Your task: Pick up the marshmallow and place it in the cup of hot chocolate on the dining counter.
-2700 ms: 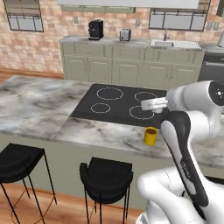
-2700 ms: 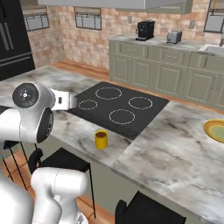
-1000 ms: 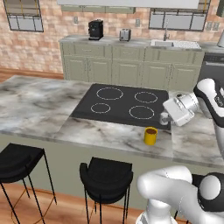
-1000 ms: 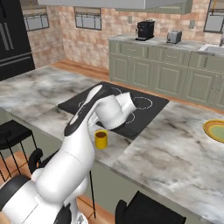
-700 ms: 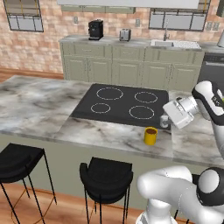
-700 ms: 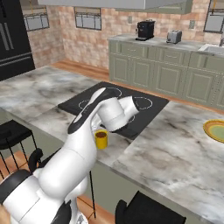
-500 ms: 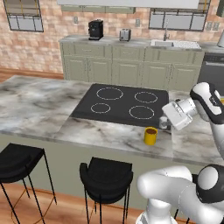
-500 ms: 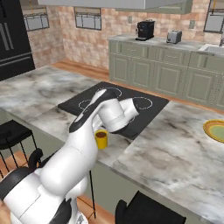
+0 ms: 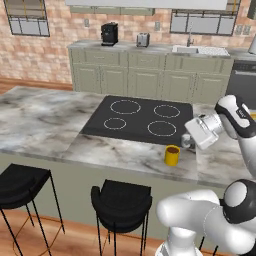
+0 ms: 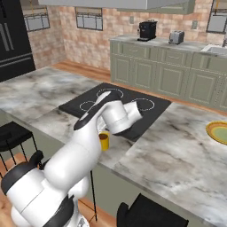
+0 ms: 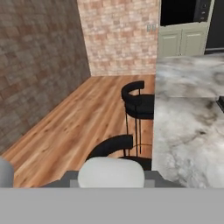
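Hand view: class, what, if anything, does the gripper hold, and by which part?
The gripper is shut on the small white, soft-looking marshmallow lump, pinched by its two opposite sides, with its rounded top showing.

The arm hides part of the cup of hot chocolate.

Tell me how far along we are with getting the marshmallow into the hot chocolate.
Done: the pick looks made. A white lump, apparently the marshmallow, sits between the fingertips in the hand view. In hand: the shut gripper hangs just beside and above the cup of hot chocolate on the dining counter, pointing sideways. Left: move over the cup and release. Its dark surface shows no marshmallow.
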